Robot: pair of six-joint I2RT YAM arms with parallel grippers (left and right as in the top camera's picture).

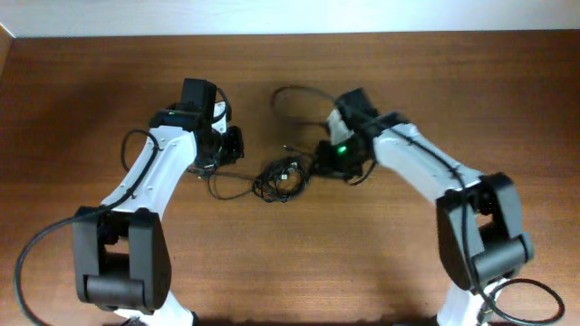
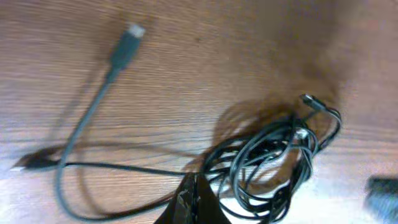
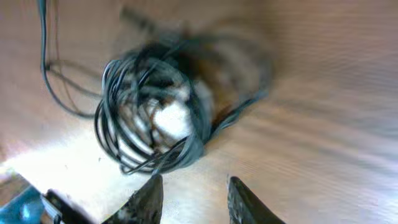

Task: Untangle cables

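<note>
on the brown wood-grain table (image 1: 290,263), knotted black cables (image 1: 279,177) sit between both arms; left gripper (image 2: 194,202) pinched shut, right gripper (image 3: 194,186) part-open just beside them, empty

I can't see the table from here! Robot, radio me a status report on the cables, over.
Left gripper jaws shut, beside the cables. Right gripper jaws open, empty, facing them. One knotted tangle, loose ends trailing. Nothing else in the way.

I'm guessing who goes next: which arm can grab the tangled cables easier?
Probably right: the right tool is open, with the cables just ahead; the left tool is shut beside them.
</note>
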